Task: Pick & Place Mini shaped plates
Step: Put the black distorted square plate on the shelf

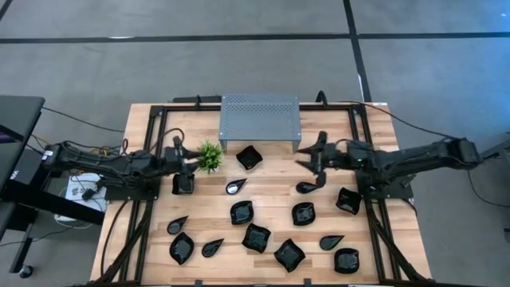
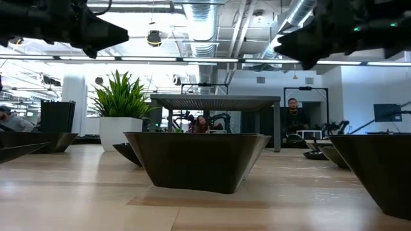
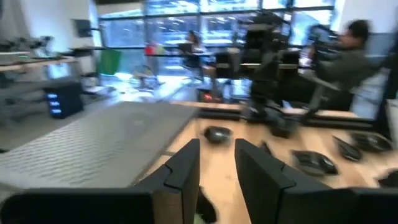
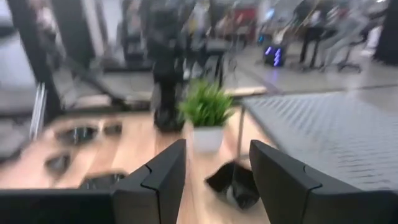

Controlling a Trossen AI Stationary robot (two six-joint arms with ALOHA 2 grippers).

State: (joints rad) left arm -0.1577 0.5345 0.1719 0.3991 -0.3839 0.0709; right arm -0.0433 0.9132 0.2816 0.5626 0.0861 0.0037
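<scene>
Several glossy black mini plates lie flat on the wooden table: one near the stand (image 1: 249,157), others across the middle (image 1: 241,212) and the near side (image 1: 289,254). My left gripper (image 1: 194,155) hovers open beside the small green plant (image 1: 209,155); in its wrist view the gripper (image 3: 216,146) holds nothing. My right gripper (image 1: 304,159) hovers open right of the plate near the stand. That plate (image 4: 233,183) shows below and beyond the open gripper (image 4: 217,146) in the right wrist view. Both grippers sit raised above the table in the low view.
The grey perforated metal stand (image 1: 259,119) sits at the table's far middle. The potted plant (image 4: 207,106) stands left of it, close to my left gripper. Black rails (image 1: 151,199) run along the left and right table sides. People are in the room behind (image 2: 292,112).
</scene>
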